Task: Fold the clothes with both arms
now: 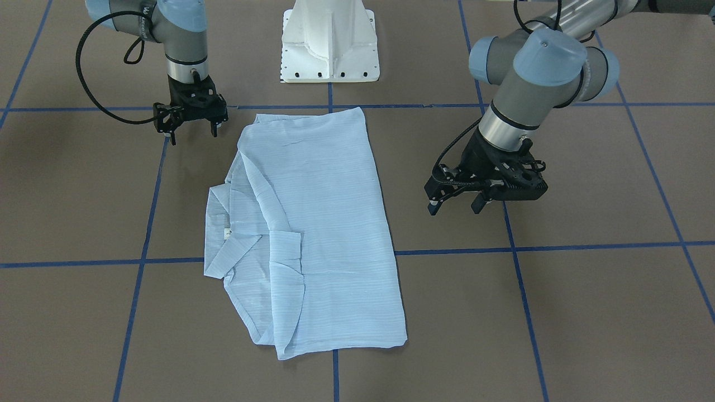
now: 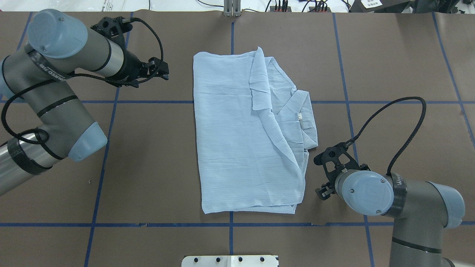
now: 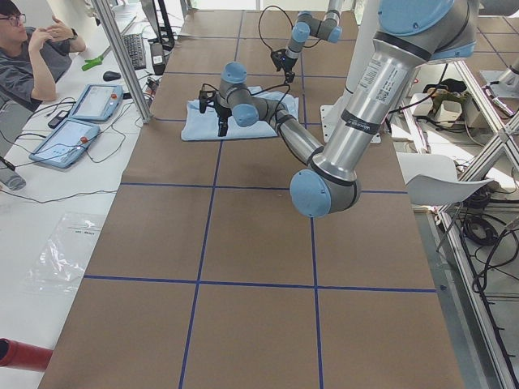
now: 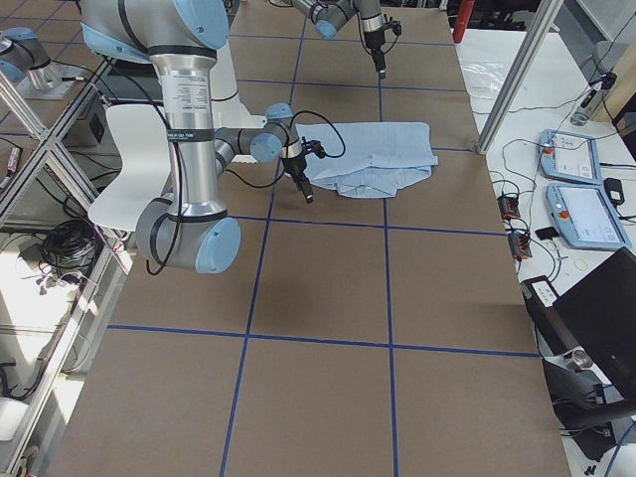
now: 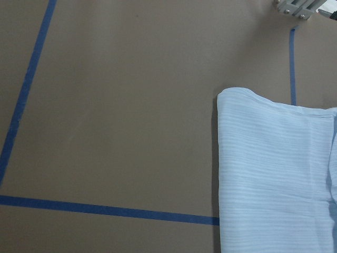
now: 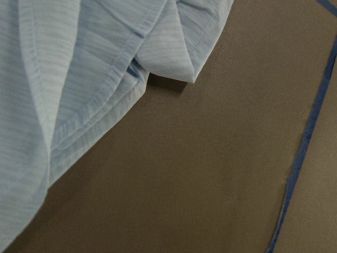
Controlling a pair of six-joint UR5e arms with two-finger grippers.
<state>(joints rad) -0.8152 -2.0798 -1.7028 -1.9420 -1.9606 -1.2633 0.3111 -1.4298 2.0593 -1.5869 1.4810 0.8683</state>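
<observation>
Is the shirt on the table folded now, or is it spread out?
Partly folded. The shirt lies in an uneven shape, a loose flap sticks out at one side, and layered edges show near the collar.

The silver-grey tubular left arm (image 1: 544, 61) with light-blue joint caps bends at the wrist; its black two-finger left gripper (image 1: 455, 207) points down and slightly inward, fingers spread. The matching right arm (image 1: 181, 39) drops near vertical, its right gripper (image 1: 192, 133) pointing down, fingers likewise apart.

Pale-blue finely striped shirt (image 1: 329, 223) on brown table (image 1: 603, 312) gridded with blue tape (image 1: 558, 246).
</observation>
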